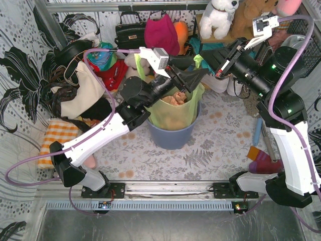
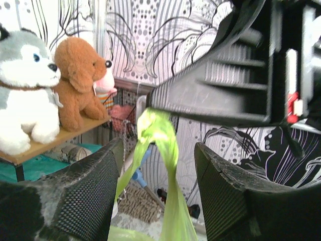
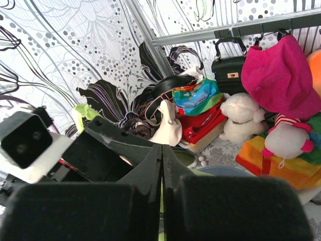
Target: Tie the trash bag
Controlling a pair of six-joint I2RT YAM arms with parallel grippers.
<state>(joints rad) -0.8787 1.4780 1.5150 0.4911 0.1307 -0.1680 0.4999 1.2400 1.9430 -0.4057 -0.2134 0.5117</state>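
The trash bag (image 1: 175,114), thin light-green plastic with brown paper showing through, sits in a round blue-grey bin (image 1: 173,136) mid-table. My left gripper (image 1: 194,80) hovers over the bag's right rim. In the left wrist view it (image 2: 158,193) is open, and a twisted green strand of the bag (image 2: 165,145) rises between its fingers (image 2: 90,191) without touching them. My right gripper (image 1: 209,60) is just above and to the right. Its jaws (image 3: 161,150) are shut, with a thin sliver of green bag (image 3: 161,201) pinched between them. A second green tail (image 3: 83,113) shows behind the left gripper.
Clutter lines the back: a black handbag (image 1: 129,32), a magenta hat (image 1: 161,32), plush toys (image 1: 218,17) on a shelf, and bags and cloth (image 1: 88,88) at the left. An orange checked cloth (image 1: 57,135) lies at the left and small items (image 1: 261,160) by the right arm.
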